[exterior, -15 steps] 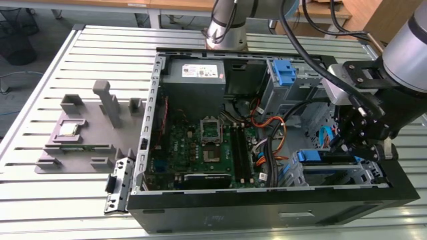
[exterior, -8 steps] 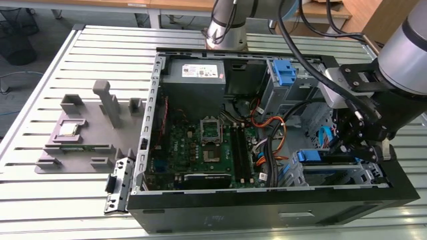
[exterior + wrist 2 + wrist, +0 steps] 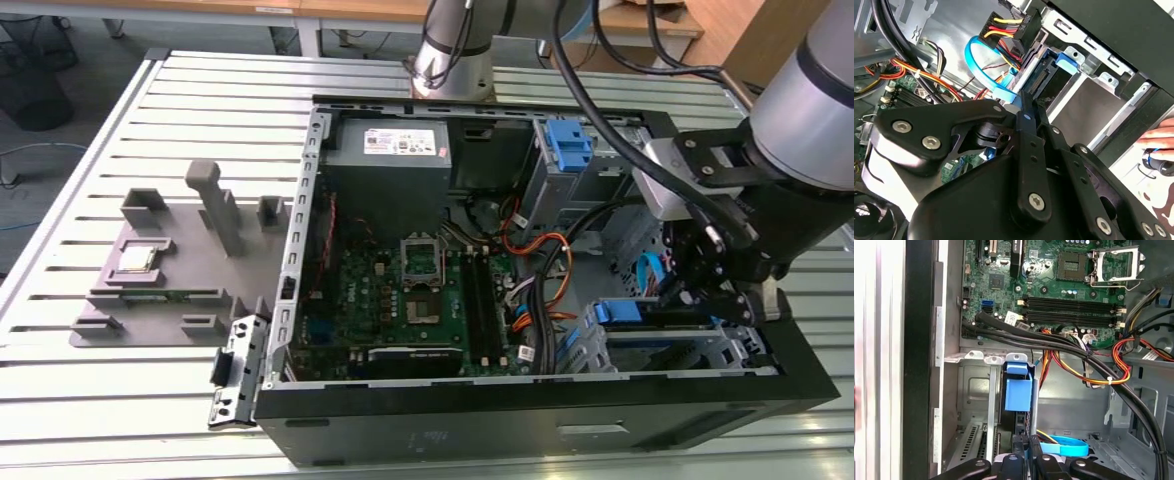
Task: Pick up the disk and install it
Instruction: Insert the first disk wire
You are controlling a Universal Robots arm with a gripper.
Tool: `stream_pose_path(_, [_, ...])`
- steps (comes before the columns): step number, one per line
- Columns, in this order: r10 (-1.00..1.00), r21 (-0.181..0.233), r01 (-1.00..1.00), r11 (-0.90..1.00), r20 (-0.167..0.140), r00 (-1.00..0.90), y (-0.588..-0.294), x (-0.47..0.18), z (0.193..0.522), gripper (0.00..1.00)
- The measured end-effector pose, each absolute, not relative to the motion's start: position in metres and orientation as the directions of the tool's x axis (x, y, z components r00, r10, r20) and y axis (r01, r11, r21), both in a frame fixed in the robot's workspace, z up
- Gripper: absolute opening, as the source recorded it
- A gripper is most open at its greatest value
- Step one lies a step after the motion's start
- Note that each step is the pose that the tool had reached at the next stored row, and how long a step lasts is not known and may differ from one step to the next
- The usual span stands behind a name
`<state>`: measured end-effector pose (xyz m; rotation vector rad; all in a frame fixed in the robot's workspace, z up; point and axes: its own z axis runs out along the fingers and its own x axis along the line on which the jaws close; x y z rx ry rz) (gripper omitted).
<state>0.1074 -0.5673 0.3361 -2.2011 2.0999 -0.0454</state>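
The disk stands on edge in the metal drive cage at the case's corner, its bright blue carrier frame on the end away from my fingers. My gripper is shut at the disk's near edge, its black fingers together. In the second wrist view the gripper reaches to the disk with its blue carrier against the cage. In the exterior view the gripper hangs over the cage at the case's right, beside the blue carrier.
A blue flat cable and orange, yellow and black wires run close by the gripper. The motherboard, a grey box with a white sticker and an upright blue latch are inside the case. A hand is outside the case.
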Motion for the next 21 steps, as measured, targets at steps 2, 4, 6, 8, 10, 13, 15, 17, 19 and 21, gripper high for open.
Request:
stream_pose_path(2, [-0.997, -0.096, -0.994, -0.049, -0.047, 0.054, -0.5673, 0.1069, 0.3360, 0.16])
stream_pose_path(4, [-0.997, -0.099, -0.994, -0.053, -0.046, 0.058, -0.5675, 0.1063, 0.3359, 0.16])
stream_pose_path(6, [-0.997, -0.102, -0.993, -0.056, -0.046, 0.061, -0.5676, 0.1055, 0.3356, 0.16])
stream_pose_path(8, [-0.997, -0.103, -0.993, -0.058, -0.046, 0.063, -0.5677, 0.1047, 0.3351, 0.16])
stream_pose_path(10, [-0.997, -0.105, -0.993, -0.060, -0.046, 0.065, -0.5677, 0.1041, 0.3348, 0.16])
stream_pose_path(13, [-0.997, -0.106, -0.993, -0.061, -0.046, 0.067, -0.5677, 0.1038, 0.3340, 0.16])
stream_pose_path(15, [-0.997, -0.106, -0.993, -0.061, -0.046, 0.067, -0.5677, 0.1037, 0.3340, 0.16])
stream_pose_path(17, [-0.997, -0.106, -0.993, -0.062, -0.046, 0.067, -0.5677, 0.1037, 0.3339, 0.16])
stream_pose_path(19, [-0.997, -0.106, -0.992, -0.062, -0.046, 0.067, -0.5677, 0.1037, 0.3330, 0.16])
stream_pose_path(21, [-0.997, -0.106, -0.992, -0.062, -0.046, 0.067, -0.5677, 0.1037, 0.3310, 0.16])
